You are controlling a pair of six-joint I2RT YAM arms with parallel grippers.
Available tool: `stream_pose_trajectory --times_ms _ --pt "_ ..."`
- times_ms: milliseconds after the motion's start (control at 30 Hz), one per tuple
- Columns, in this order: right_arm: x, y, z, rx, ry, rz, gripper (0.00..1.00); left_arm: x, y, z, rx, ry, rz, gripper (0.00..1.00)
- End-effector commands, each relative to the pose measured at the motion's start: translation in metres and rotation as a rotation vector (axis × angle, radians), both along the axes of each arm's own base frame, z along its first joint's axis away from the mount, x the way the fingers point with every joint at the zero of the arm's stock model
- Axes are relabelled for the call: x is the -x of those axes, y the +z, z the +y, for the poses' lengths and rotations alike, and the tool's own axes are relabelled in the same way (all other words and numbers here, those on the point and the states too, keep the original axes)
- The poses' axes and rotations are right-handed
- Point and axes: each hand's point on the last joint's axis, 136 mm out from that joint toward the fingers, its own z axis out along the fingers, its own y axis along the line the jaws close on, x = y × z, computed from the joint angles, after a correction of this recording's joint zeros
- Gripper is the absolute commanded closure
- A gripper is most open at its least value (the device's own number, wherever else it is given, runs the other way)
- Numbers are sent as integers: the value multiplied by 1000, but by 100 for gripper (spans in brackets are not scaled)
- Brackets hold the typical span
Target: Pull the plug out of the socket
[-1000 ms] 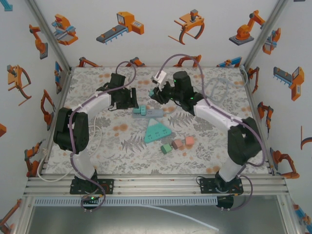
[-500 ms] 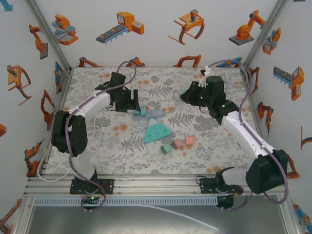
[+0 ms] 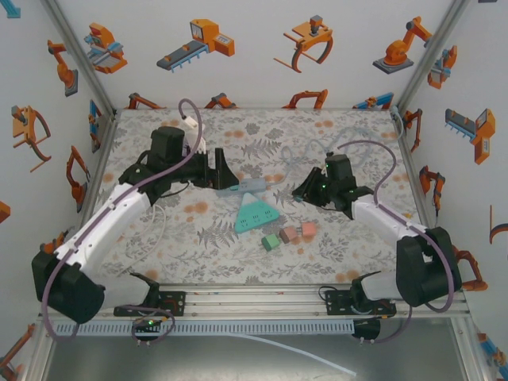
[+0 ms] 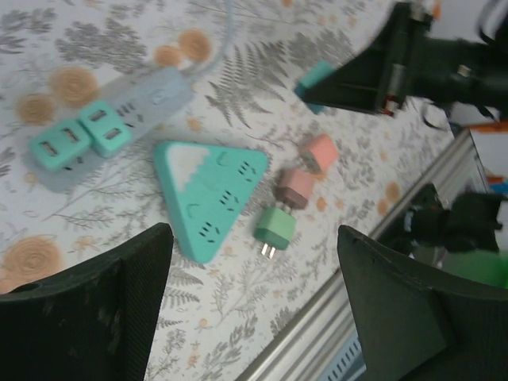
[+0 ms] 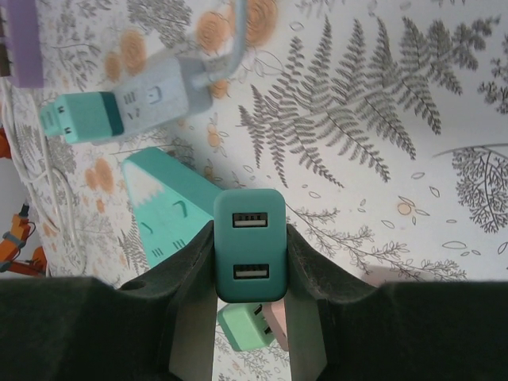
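Plug [image 5: 248,246]: pinched between the right gripper's [image 5: 248,238] fingers, now carried clear of the power strip [image 5: 159,91] ahead of it.
Left gripper [image 4: 254,254]: spread wider, with the strip freed beneath it.
Meaning: the pull-off looks done.

Power strip [image 3: 246,186] behind triangular socket [image 3: 255,213] — three plugs [image 3: 289,234], perhaps touching, beside it.

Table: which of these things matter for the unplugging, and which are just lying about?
Job: grey power strip; two teal plugs in it; teal charger clamped in right gripper.
Lying about: triangular teal socket; green plug; two pink plugs.
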Motion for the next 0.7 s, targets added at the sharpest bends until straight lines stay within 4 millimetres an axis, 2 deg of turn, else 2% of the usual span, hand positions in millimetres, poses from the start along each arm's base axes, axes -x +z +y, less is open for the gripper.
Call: stream_pose_trajectory --times_ms 0,100,200,233,400,667 --pt "5 -9 -3 -33 -40 16 100 27 6 -10 23 -103 -58 19" --pt "12 -26 -11 7 -56 39 98 39 1 -11 16 -113 -59 11" --pt "17 -38 -11 20 -41 68 94 40 -5 -10 -6 -102 -49 0" --pt "18 -41 -11 21 -38 73 93 38 -6 -8 -20 -94 -48 3" --pt "17 -51 -10 38 -22 82 86 34 -8 -5 -49 -77 -61 3" --pt "21 -69 -18 85 -33 123 67 32 -13 -2 -69 -58 -59 3"
